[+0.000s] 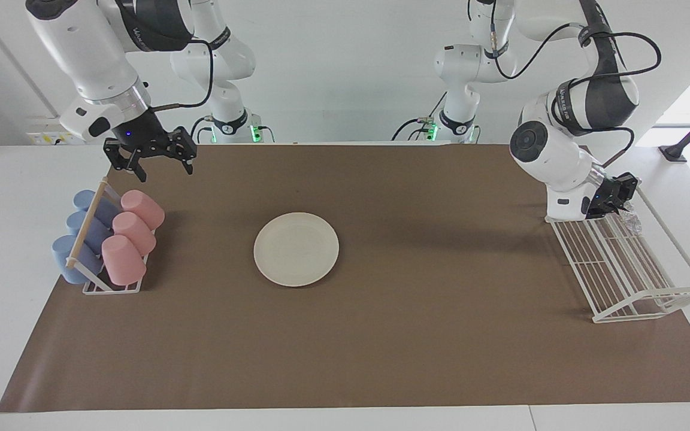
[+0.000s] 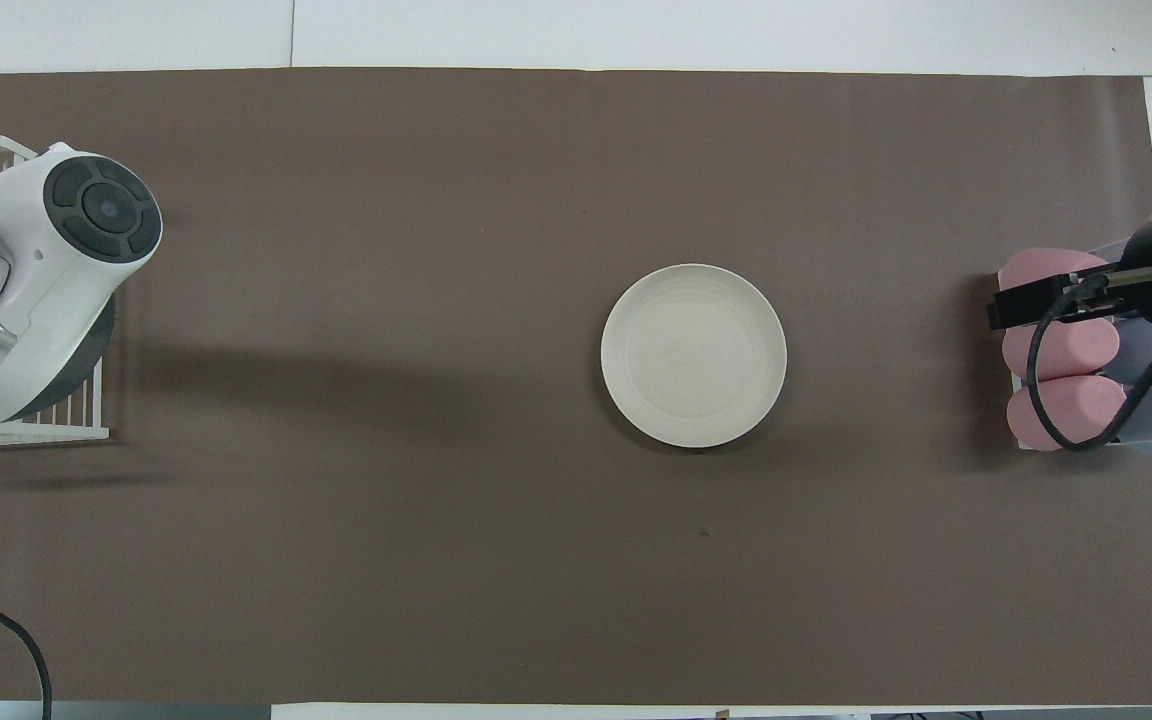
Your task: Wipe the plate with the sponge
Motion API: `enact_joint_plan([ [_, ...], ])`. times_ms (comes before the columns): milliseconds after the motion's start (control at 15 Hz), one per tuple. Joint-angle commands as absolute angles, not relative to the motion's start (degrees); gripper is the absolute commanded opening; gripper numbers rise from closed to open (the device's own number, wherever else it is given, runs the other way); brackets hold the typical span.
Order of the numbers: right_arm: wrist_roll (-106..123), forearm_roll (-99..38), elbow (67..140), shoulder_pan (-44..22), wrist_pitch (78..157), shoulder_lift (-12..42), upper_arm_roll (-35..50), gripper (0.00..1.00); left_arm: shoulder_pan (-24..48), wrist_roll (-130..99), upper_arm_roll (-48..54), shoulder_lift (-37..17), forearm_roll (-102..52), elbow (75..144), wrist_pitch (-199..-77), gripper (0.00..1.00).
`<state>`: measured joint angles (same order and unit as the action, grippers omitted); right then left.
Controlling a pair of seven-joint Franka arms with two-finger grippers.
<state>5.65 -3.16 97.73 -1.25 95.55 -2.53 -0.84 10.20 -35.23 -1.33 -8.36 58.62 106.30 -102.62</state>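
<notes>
Place: robotics lab, tabletop test setup w/ kitchen-style props.
Arms: two white Franka arms (image 1: pixel 105 66) (image 1: pixel 566 161), bases bolted at the table's robot-side edge, green status lights at both bases, loose black cables along the links.
Table: plain white table (image 1: pixel 15 239), brown paper mat (image 1: pixel 381 335) over most of it, edges running near the table's edges.
Walls: bare white; socket strip (image 1: pixel 51 138) near the right arm's end.
Props: cup rack (image 1: pixel 96 281) w/ pink + blue cups, white wire dish rack (image 1: pixel 632 281) at the left arm's end, cream plate (image 1: pixel 296 249) mid-mat. Staged dishware, no sink or stove.
</notes>
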Motion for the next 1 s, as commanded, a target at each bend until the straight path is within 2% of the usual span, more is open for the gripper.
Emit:
enact_joint_plan([
  [0, 0.19, -2.29, 98.26, -0.88, 93.52, -3.08, -1.23, 1.00, 9.32, -40.33, -1.05, -8.79, 60.73, 108.28, -104.41, 0.00],
  [731, -2.03, -2.11, 97.29, 0.26, 93.16, -3.08, -2.29, 1.00, 8.26, -48.69, -0.79, -8.53, 60.56, 110.30, -106.35, 0.00],
  [798, -0.98, -2.11, 97.38, 0.26, 93.16, -3.08, -2.37, 1.00, 8.26, -48.69, -0.79, -8.53, 60.38, 110.39, -106.70, 0.03],
  [931, -0.97, -2.11, 97.30, 1.05, 92.99, -3.25, -2.37, 1.00, 8.17, -48.87, -0.79, -8.53, 60.12, 110.39, -107.22, 0.17],
])
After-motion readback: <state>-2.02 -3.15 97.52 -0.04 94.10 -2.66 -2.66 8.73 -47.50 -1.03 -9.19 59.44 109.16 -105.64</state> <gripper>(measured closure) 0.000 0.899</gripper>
